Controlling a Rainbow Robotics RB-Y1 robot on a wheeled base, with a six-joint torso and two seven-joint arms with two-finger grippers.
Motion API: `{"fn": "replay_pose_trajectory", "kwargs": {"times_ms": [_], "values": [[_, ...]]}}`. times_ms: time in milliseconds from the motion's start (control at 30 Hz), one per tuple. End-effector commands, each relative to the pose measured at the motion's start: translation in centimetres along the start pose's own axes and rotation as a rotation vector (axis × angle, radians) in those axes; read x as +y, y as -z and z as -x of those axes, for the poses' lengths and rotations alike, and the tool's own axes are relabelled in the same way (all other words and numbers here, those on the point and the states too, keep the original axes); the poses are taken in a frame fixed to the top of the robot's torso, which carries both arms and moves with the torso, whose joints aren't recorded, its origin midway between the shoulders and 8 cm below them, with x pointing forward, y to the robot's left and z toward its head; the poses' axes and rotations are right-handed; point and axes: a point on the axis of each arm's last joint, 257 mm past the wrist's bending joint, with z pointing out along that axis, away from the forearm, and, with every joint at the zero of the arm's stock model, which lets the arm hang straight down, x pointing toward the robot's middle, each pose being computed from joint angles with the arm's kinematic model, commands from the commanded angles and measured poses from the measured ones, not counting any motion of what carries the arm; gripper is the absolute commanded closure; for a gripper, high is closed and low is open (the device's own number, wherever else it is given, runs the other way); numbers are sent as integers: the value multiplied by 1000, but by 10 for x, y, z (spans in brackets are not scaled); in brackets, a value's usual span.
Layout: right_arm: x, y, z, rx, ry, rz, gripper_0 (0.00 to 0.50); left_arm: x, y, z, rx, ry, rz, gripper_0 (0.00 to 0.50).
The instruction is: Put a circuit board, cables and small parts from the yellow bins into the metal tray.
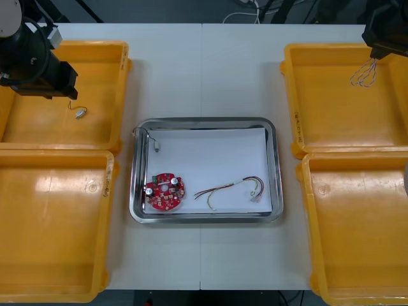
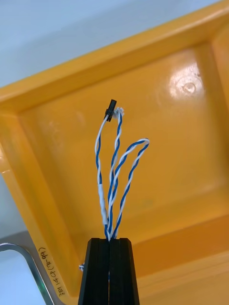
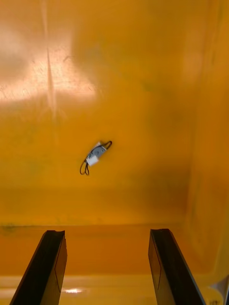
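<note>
My right gripper [image 2: 109, 267] is shut on a twisted blue and white cable [image 2: 114, 167], which hangs in loops over the far right yellow bin [image 1: 331, 108]. In the front view the cable [image 1: 363, 75] dangles below the right gripper [image 1: 375, 57]. My left gripper [image 3: 109, 267] stands open above a small metal part [image 3: 95, 155] with a short black wire, well clear of it. That part [image 1: 80, 113] lies in the far left yellow bin [image 1: 38, 131]. The metal tray [image 1: 205, 122] holds a round red circuit board [image 1: 164, 191], a red and yellow cable [image 1: 233, 189] and a small metal part [image 1: 155, 145].
The near left bin [image 1: 51, 223] and the near right bin [image 1: 357, 229] flank the tray. A corner of the tray's rim [image 2: 19, 252] shows beside the right gripper's fingers. The left arm [image 1: 32, 60] hangs over the far left bin's back corner.
</note>
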Motion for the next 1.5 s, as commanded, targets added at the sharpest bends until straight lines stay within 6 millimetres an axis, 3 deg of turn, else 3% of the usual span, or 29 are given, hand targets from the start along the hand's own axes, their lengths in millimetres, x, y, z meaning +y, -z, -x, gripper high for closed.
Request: {"fn": "replay_pose_trajectory", "kwargs": {"times_ms": [33, 300, 500, 800, 1267, 1500], "values": [[29, 8, -9, -42, 99, 35, 500, 26, 29, 45, -113, -108, 34, 0], [87, 7, -48, -30, 313, 117, 500, 34, 12, 55, -136, -131, 45, 0], [119, 5, -75, -14, 455, 149, 500, 37, -8, 55, -138, -137, 61, 0], [146, -9, -125, 9, 729, 125, 500, 30, -33, 49, -118, -128, 50, 0], [167, -18, -184, 72, 1231, 234, 500, 8, -51, 40, -95, -103, 8, 0], [176, -26, -209, 81, 1520, 236, 500, -1, -69, 36, -113, -102, -2, 0]]}}
